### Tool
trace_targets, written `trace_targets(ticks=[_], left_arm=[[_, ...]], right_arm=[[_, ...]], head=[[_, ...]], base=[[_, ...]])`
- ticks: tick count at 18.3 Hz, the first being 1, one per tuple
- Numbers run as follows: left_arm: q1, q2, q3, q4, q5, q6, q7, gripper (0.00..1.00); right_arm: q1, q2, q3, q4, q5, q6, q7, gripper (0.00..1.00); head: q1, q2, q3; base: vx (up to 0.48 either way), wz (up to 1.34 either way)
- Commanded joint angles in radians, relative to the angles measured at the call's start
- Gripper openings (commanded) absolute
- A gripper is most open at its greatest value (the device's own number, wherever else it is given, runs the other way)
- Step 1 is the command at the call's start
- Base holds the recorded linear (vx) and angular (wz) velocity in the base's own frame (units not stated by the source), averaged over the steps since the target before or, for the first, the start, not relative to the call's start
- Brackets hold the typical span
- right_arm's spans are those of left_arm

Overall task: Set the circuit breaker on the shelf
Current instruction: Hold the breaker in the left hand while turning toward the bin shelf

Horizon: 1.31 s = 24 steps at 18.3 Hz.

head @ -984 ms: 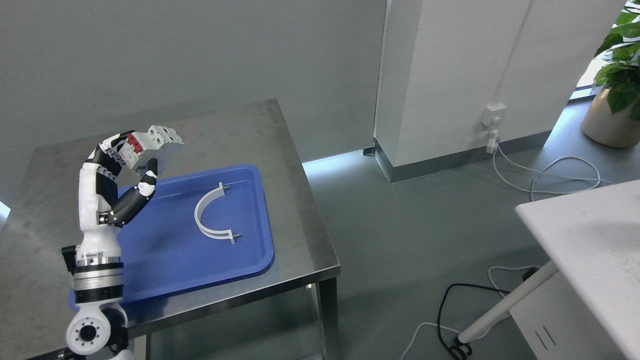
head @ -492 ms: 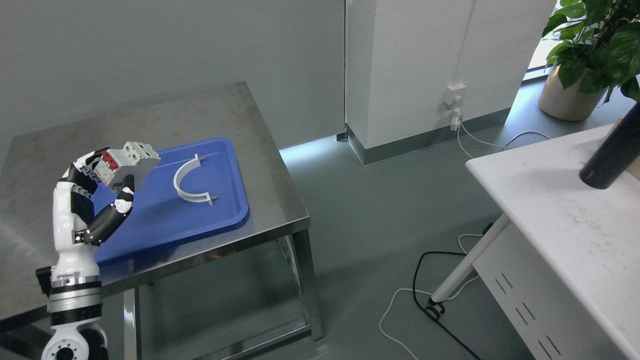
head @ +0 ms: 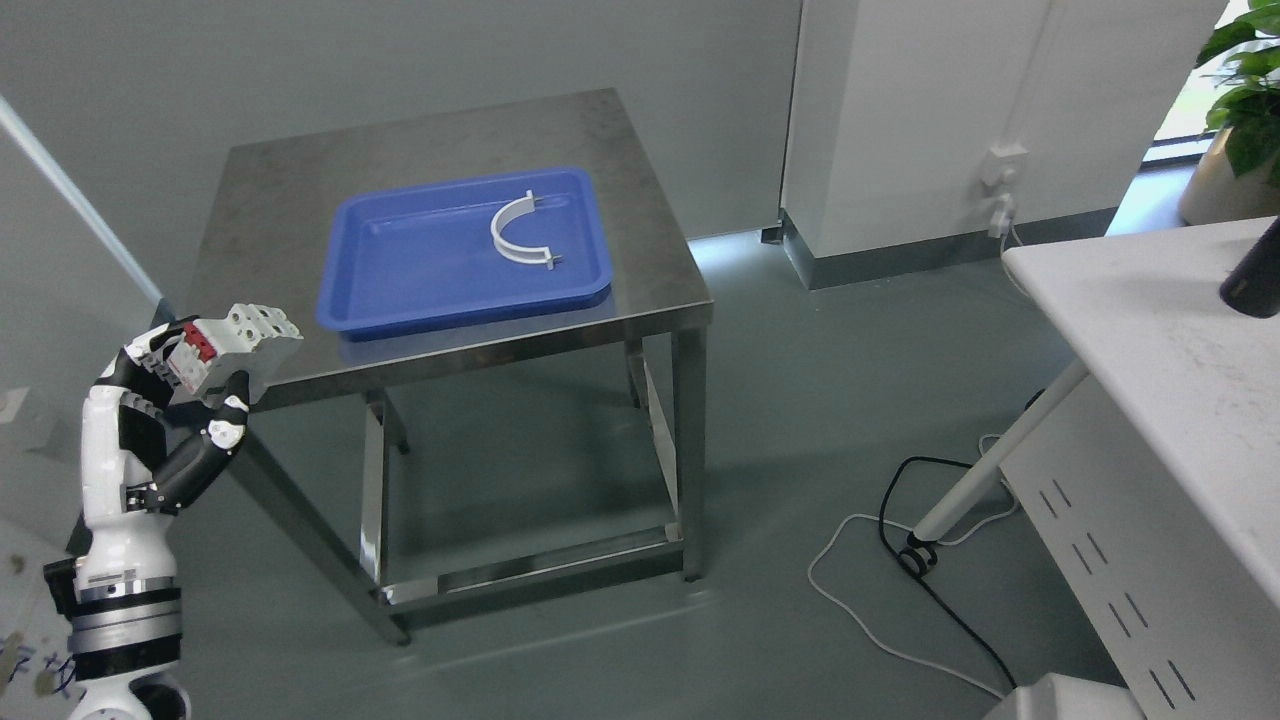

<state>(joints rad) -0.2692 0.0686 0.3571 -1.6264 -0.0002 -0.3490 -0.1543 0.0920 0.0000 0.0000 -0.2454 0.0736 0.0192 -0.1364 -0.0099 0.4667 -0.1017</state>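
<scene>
A: What had changed since the earlier frame?

B: The whole picture had shifted, so the camera had moved with the robot, backing off from the metal desk (head: 250, 190). Earlier the left hand (head: 190, 375) showed over the blue tray (head: 400, 285); now it showed off the desk's near left corner, with bare floor below it.

A: And nearest the camera?

B: The left arm came up from the lower left, its fingers (head: 225, 420) clamped on the circuit breaker (head: 235, 340). The breaker sat high in the grip, white body tilted, red switches towards the palm. The right hand was not in view.

A: Further out?

B: The desk, then the tray on it, holding only a white curved bracket (head: 520, 232) near its far right corner. To the right stood a white desk (head: 1150, 330) with a dark cylinder (head: 1250, 280) at the frame's edge. Cables (head: 900, 560) trailed over the floor by its leg. Beyond that were a white column with a wall socket (head: 1003, 165), and a potted plant (head: 1240, 100).

A: Any shelf?

B: None that I could see, so I judged the carry only begun.

A: What could go wrong?

B: The breaker seemed pinched at one end, much of its body standing clear of the fingers. A jolt from the base turning might rock it loose, and it would drop to the floor. The cables might also snag the base if it rolled right.
</scene>
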Motion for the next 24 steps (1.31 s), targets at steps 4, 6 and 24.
trace_targets(ticks=[4, 6, 24], left_arm=[[0.033, -0.004, -0.072, -0.072, 0.019, -0.010, -0.022, 0.12], [0.031, -0.004, -0.087, -0.072, 0.019, -0.008, -0.022, 0.12], [-0.179, 0.022, -0.129, -0.081, 0.017, 0.001, -0.148, 0.14]], right_arm=[[0.000, -0.018, 0.020, 0.000, 0.000, 0.059, 0.000, 1.00], [0.000, -0.018, 0.020, 0.000, 0.000, 0.059, 0.000, 1.00], [0.000, -0.018, 0.020, 0.000, 0.000, 0.059, 0.000, 1.00]], head=[[0.0000, 0.000, 0.000], [0.0000, 0.000, 0.000], [0.0000, 0.000, 0.000]], base=[[-0.457, 0.40], [-0.444, 0.36], [-0.374, 0.49]])
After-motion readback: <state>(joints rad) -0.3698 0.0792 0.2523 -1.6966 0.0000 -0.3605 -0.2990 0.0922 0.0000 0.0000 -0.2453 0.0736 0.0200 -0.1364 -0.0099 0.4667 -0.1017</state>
